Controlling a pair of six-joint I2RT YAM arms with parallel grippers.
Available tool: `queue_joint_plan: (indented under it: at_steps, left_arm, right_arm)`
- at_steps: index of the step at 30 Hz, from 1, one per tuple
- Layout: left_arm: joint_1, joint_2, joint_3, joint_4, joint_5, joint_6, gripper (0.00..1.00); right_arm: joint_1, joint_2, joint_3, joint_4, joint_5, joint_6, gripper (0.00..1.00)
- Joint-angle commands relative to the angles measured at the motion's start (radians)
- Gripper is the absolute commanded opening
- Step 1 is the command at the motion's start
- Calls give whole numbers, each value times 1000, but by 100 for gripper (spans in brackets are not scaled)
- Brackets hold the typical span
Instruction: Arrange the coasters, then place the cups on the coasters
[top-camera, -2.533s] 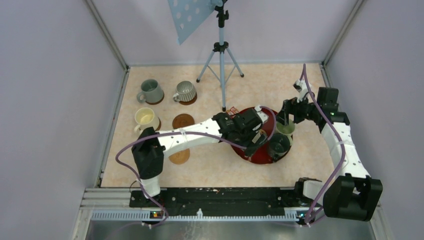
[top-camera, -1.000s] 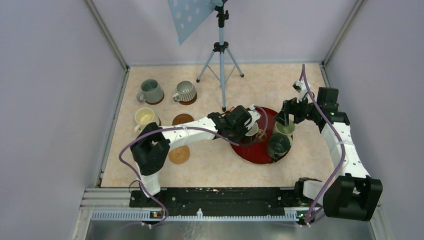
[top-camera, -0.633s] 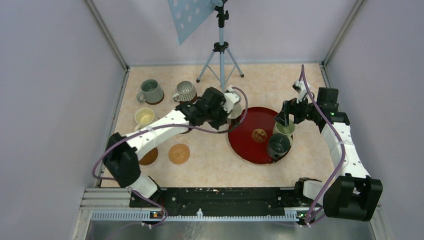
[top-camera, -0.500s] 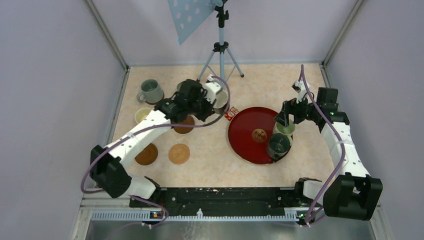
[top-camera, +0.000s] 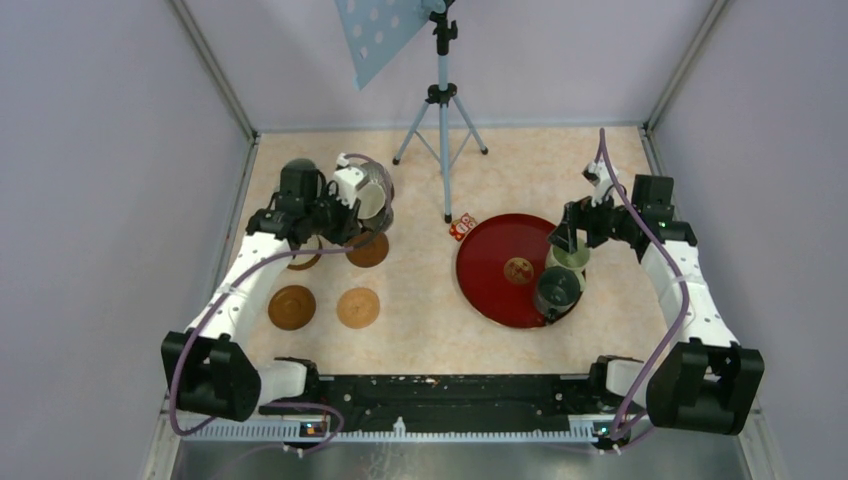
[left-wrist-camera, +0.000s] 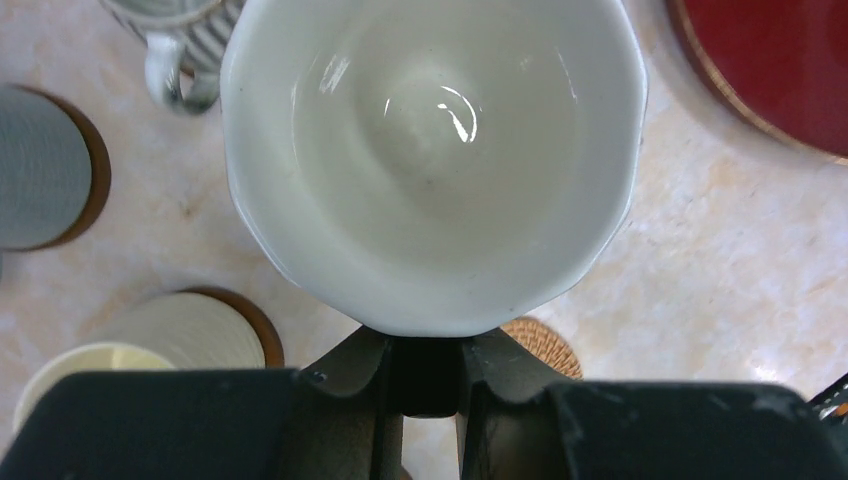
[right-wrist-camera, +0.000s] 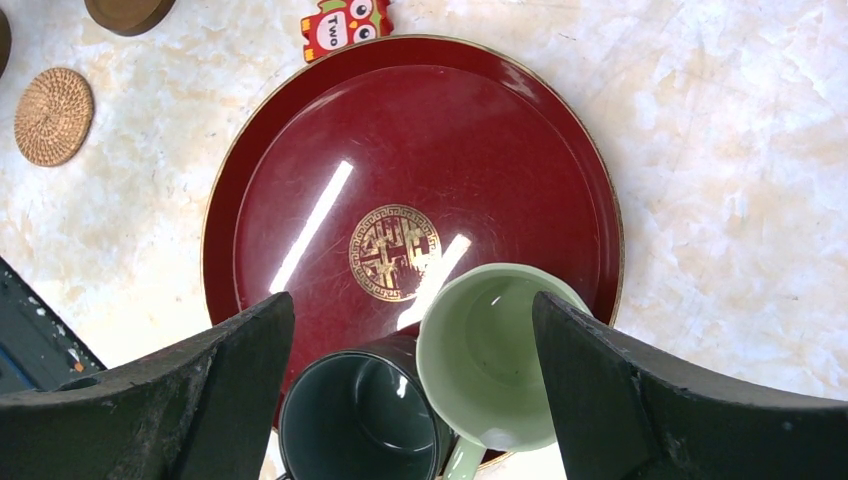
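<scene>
White cup (left-wrist-camera: 430, 160): glossy, empty, with a faceted rim. It is pinched by the left gripper (left-wrist-camera: 425, 360) at the upper left of the top view, beside the ribbed cup (top-camera: 383, 215). Both the wrist view and the top view show its interior. Right gripper (right-wrist-camera: 410, 300): spread over the green cup (right-wrist-camera: 495, 350) on the tray (right-wrist-camera: 400, 130).

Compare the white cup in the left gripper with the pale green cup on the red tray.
The white cup is held off the table by the shut left gripper. The pale green cup stands on the red tray, ungripped. The white cup's rim is faceted, while the pale green cup's rim is smoothly round. Both are empty, glossy cups.
</scene>
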Motion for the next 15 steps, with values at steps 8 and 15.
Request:
queue_joint_plan:
  at_steps: [8,15]
  left_arm:
    - [123,-7,-126,147,129,199,0]
    - [147,42,-152,157,112,206,0]
  right_arm:
    - [-5,17,-1,4,-27,-25,87]
    - [-5,21,0,2,-29,-27,87]
